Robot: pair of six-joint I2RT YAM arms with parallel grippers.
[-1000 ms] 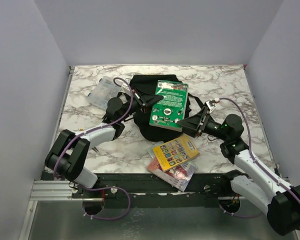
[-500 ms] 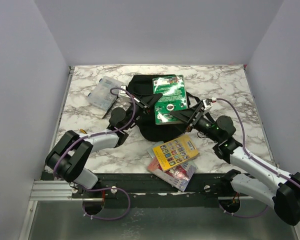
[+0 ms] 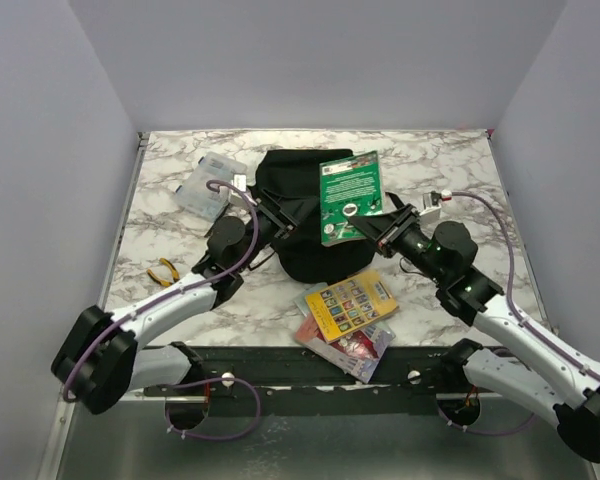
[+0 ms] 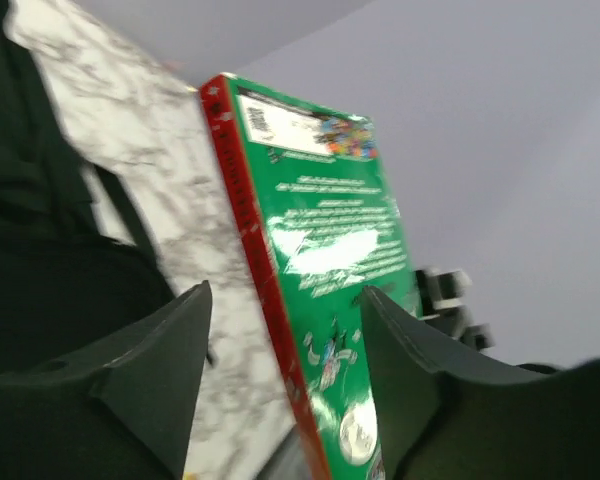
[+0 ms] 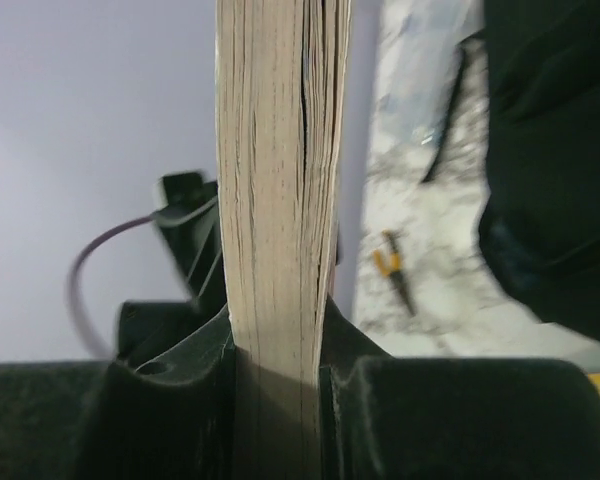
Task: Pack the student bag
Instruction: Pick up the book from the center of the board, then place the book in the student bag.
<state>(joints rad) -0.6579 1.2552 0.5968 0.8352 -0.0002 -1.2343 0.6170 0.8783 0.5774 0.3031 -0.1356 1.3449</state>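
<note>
Green book [image 3: 351, 195] held upright over the student bag [image 3: 285, 178], right gripper [image 3: 368, 228] clenched on its page edge, presumably for edge-first insertion, left gripper [image 3: 295, 208] open astride its spine.

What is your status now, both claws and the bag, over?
Right claw shut on green book. Left claw open around its spine. Student bag on table beneath book. Nothing else seen on it.

Upright green book [image 3: 351, 195], page edge clamped in the right jaws, spine between the left jaws. Clear plastic case [image 3: 208, 183] beyond the left jaws; yellow booklet pile [image 3: 352, 305] nearer than both.
</note>
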